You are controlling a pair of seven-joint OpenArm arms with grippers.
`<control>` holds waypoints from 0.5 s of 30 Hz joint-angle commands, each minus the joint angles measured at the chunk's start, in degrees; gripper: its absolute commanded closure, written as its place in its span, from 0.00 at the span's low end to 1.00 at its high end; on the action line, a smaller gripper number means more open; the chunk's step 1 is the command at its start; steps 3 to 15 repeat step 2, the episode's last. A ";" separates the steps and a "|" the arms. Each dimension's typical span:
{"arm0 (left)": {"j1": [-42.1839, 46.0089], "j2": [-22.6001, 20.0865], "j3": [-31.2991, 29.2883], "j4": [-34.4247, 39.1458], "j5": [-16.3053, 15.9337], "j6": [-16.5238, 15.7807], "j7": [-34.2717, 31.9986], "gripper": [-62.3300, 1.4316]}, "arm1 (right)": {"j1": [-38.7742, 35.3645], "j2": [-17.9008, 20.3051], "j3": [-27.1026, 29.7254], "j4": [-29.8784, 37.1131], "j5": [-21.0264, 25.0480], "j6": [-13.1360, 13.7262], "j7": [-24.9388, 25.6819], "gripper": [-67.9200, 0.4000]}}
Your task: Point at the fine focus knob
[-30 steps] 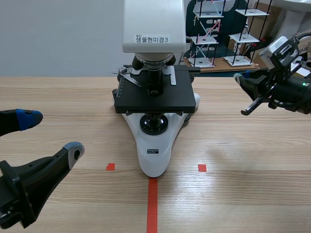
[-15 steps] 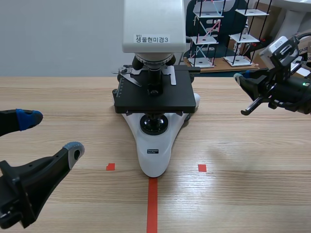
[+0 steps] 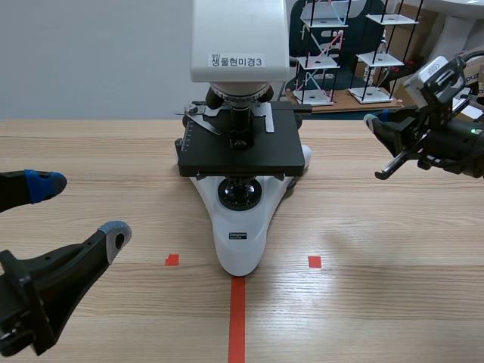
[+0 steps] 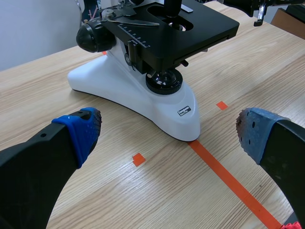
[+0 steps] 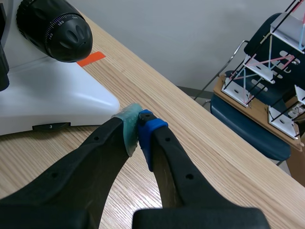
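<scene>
Right claw (image 5: 137, 130) pinched closed, fine focus knob (image 5: 75, 34) ahead at 11 o'clock. Left claw (image 3: 79, 208) gapes wide, microscope (image 3: 238, 227) at 2 o'clock.

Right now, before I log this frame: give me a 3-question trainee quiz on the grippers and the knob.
1. True or false: the right gripper is shut on nothing.
2. Which gripper is open? A) left gripper B) right gripper C) neither
3. Fill in: in the right wrist view, the knob on the microscope sits ___ the right gripper, untouched.

Key: 1 true; 2 A; 3 ahead of.
</scene>
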 commanded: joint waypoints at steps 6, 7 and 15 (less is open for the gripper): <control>0.09 0.13 -0.26 1.05 -0.52 -0.07 -0.81 0.04 | 0.70 0.79 0.11 1.31 0.83 -0.44 1.09 0.99; 0.09 0.13 -0.26 1.05 -0.52 -0.07 -0.81 0.04 | 0.70 0.79 0.11 1.31 0.83 -0.44 1.09 0.99; 0.09 0.13 -0.26 1.05 -0.52 -0.07 -0.81 0.04 | 0.70 0.79 0.11 1.31 0.83 -0.44 1.09 0.99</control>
